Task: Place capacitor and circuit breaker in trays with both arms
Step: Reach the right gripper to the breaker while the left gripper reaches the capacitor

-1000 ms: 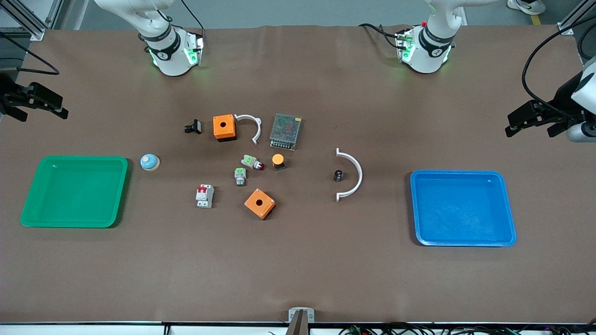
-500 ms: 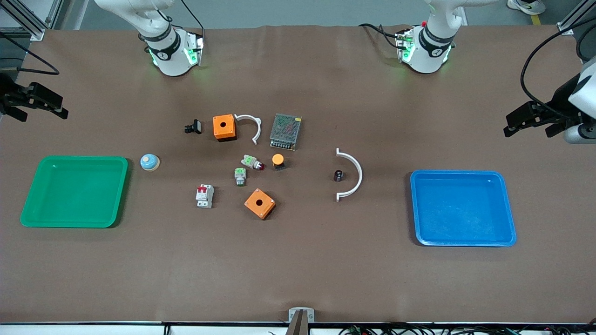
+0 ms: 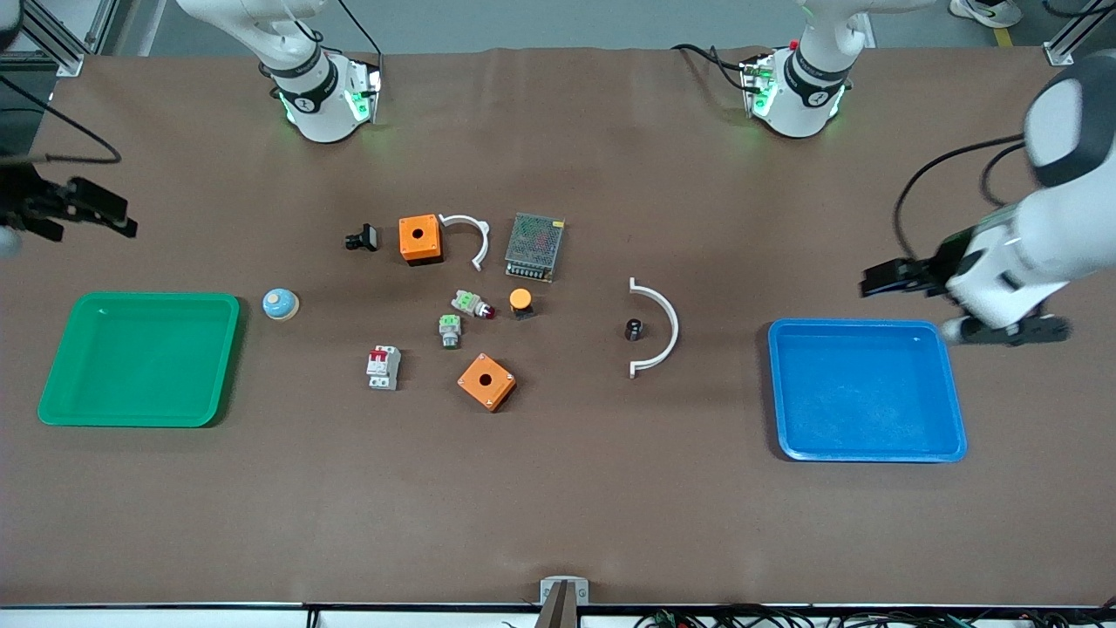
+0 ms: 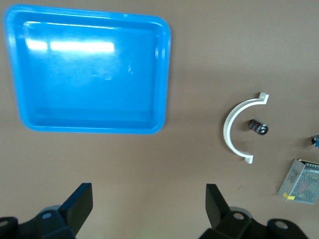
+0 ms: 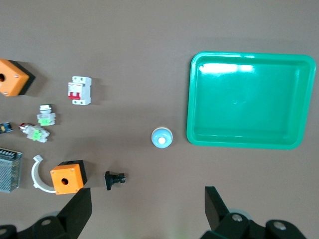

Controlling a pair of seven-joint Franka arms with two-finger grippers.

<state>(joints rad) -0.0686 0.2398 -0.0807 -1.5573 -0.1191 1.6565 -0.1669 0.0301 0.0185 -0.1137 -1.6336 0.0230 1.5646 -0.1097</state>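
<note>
The capacitor [image 3: 634, 329], a tiny black cylinder, lies on the table inside the curve of a white half-ring clip [image 3: 660, 327]; it also shows in the left wrist view [image 4: 258, 126]. The circuit breaker [image 3: 384, 366], a white-grey block with red levers, lies toward the right arm's end, and shows in the right wrist view [image 5: 79, 90]. My left gripper [image 3: 955, 307] hangs open and empty, high over the edge of the blue tray [image 3: 867, 392] that lies toward the left arm's end; its wrist view shows the spread fingers [image 4: 149, 209]. My right gripper [image 3: 87, 214] is open and empty, high above the table beside the green tray [image 3: 139, 358], as its wrist view shows [image 5: 148, 209].
Between the trays lie two orange boxes [image 3: 420, 238] [image 3: 486, 381], a metal-mesh power supply [image 3: 534, 246], a second white clip [image 3: 471, 235], a black clip [image 3: 362, 237], an orange-capped button [image 3: 520, 301], two grey-and-green push-buttons [image 3: 450, 331] and a blue-white dome [image 3: 281, 303].
The left arm has swung in from the table's end to the blue tray's edge. The right gripper has shifted slightly. Nothing on the table has moved.
</note>
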